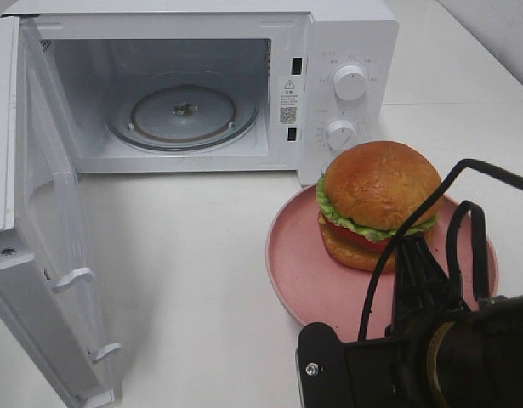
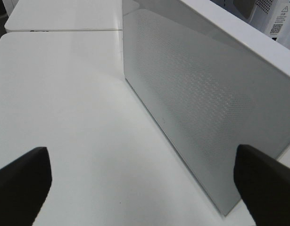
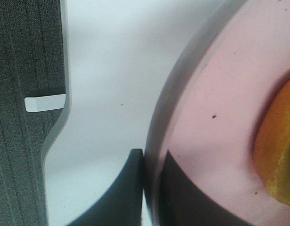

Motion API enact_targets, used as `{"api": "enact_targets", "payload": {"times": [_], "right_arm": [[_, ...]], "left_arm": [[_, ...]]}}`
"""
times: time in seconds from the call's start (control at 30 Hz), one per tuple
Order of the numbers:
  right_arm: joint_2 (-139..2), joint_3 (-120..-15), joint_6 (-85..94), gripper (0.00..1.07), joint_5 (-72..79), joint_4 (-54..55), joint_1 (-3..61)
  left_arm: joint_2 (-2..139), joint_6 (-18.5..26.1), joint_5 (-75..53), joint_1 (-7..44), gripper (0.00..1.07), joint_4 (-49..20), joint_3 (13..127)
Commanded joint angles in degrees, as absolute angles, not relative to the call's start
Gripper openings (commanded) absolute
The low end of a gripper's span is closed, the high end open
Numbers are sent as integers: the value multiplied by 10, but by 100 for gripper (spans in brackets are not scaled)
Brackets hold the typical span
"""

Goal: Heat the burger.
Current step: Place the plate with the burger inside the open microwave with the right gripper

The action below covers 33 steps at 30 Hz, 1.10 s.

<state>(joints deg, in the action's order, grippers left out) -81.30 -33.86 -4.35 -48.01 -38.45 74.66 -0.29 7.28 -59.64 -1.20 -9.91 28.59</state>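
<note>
White tabletop [image 1: 193, 280]: fills the lower and central frame of the high view, matte, evenly lit, soft shadows. Seam [image 1: 465, 104] crosses the upper right. Pale speckled surface [image 1: 503, 30] in the top right corner; wall or floor undetermined. Right wrist view: dark grey carpeted floor [image 3: 22, 56] beyond the table edge, bearing a white tape strip [image 3: 43, 102].

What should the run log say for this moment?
right gripper: shut on plate rim | left gripper: open, empty, beside microwave door | burger: on plate, outside microwave | microwave: open

Right arm [image 1: 465, 357] matte black, looped black cables [image 1: 450, 251], one silver screw [image 1: 311, 369]; left claw [image 2: 142, 181] fingers [image 2: 22, 181] black too.
</note>
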Motion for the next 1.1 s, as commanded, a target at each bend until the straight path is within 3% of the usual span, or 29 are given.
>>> {"api": "enact_targets", "payload": {"times": [0.03,0.5,0.83,1.1], "right_arm": [[-808,-337,-5,0,-459,-423,750],[-808,-337,93,0,-399,-426,746],[-808,-338,190,0,-324,-418,691],[-808,-338,367,0,-260,-344,617]], "left_arm": [[-17,70,-592,-9,100,-100,284],[-17,70,-592,-9,100,-100,284],[-17,70,-592,-9,100,-100,284],[-17,70,-592,-9,100,-100,284]]}}
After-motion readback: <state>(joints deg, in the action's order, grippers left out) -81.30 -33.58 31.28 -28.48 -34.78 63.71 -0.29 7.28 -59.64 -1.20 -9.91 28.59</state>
